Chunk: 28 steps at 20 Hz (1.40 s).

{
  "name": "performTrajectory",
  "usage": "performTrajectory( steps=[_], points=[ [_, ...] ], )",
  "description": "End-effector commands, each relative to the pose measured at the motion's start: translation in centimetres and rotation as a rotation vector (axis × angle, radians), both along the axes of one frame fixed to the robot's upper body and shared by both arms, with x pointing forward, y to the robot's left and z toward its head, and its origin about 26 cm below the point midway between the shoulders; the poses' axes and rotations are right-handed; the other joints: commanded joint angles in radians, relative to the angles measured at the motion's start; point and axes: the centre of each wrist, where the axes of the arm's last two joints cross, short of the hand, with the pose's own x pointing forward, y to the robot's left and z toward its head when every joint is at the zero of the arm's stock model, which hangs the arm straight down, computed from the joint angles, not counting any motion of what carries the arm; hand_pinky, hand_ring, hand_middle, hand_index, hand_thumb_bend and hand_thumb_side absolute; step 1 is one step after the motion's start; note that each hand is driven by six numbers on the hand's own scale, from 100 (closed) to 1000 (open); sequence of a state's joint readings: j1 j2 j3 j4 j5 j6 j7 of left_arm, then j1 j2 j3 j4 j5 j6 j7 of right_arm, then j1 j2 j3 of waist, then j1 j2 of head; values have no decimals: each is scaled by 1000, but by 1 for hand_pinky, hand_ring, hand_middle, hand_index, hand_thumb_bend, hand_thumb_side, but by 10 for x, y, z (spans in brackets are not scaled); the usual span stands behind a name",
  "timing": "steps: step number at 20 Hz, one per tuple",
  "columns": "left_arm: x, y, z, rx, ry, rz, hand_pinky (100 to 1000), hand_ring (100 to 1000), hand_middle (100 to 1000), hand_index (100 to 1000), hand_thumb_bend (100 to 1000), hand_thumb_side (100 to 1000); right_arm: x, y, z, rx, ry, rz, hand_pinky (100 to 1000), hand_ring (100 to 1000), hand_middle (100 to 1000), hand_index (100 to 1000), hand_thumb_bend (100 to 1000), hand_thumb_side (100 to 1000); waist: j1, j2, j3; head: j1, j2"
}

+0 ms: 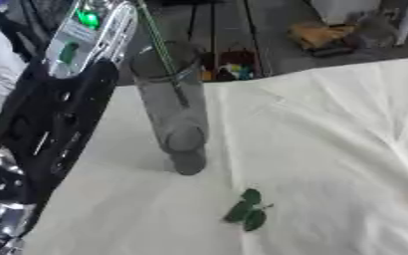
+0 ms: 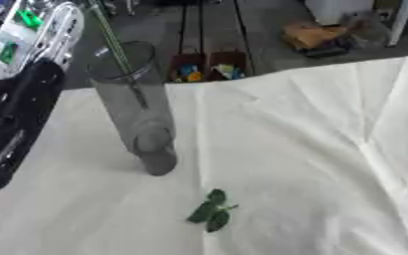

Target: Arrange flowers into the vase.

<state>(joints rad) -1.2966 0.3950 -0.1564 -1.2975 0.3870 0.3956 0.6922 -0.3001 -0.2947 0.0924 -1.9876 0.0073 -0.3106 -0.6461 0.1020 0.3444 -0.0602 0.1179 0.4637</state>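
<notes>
While the left arm (image 1: 47,124) rose along the left side, its hand stayed out of view above, so I could not tell if it was clenched or released. Just right of that arm stood the vase (image 1: 174,112), clear and tall, on the white cloth (image 1: 329,149). A thin green stem (image 1: 159,47) passed down through the vase mouth, so I judged the step was putting a flower in. Its bloom was not visible. Nearer to the robot and right of the arm lay a small leaf sprig (image 1: 249,210), apart from the vase. Next, the stem probably needed lowering to the bottom, then letting go. The right hand did not show.
</notes>
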Motion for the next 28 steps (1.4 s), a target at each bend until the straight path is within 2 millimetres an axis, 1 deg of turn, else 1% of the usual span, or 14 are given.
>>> performTrajectory(
  steps=[1,2,3,4,8,12,14,19,24,28],
  points=[
    [-5,2,9,3,25,75,100,142,115,100,100,779,-1,-1,7,3,-23,-1,677,704,519,768,100,1000,-9,-19,2,-3,-11],
    [-5,2,9,9,27,79,100,178,148,100,100,782,-1,-1,7,3,-22,-2,678,704,519,768,100,1000,-9,-19,2,-3,-11],
    [-5,3,8,17,27,83,100,194,163,100,100,783,-1,-1,7,4,-22,-2,678,704,519,768,100,1000,-9,-19,2,-4,-11],
    [-5,3,8,25,28,88,123,247,212,100,100,785,-1,-1,7,4,-21,-2,678,704,519,768,100,1000,-9,-19,3,-4,-11],
    [-4,5,7,65,30,110,252,352,316,115,100,786,-1,-2,7,5,-20,-4,678,704,519,768,100,1000,-9,-20,6,-6,-10],
    [-3,8,5,98,37,132,296,381,340,130,100,811,-1,-2,7,6,-20,-5,678,704,518,768,100,1000,-10,-20,9,-9,-10],
    [-2,8,4,110,37,136,309,391,350,154,100,823,-1,-1,7,7,-20,-4,678,705,518,768,100,1000,-11,-20,10,-10,-12],
    [-1,10,1,129,41,138,321,404,367,200,100,862,-1,-1,7,8,-20,-4,678,705,518,768,100,1000,-13,-19,11,-13,-16],
    [0,11,-2,150,43,137,348,431,402,290,100,905,-1,-1,8,11,-17,-1,679,706,518,768,100,1000,-13,-18,12,-15,-19],
    [0,12,-3,178,48,143,362,442,414,298,100,883,-1,-1,8,13,-15,1,679,706,518,768,100,1000,-12,-17,13,-16,-17]
  ],
)
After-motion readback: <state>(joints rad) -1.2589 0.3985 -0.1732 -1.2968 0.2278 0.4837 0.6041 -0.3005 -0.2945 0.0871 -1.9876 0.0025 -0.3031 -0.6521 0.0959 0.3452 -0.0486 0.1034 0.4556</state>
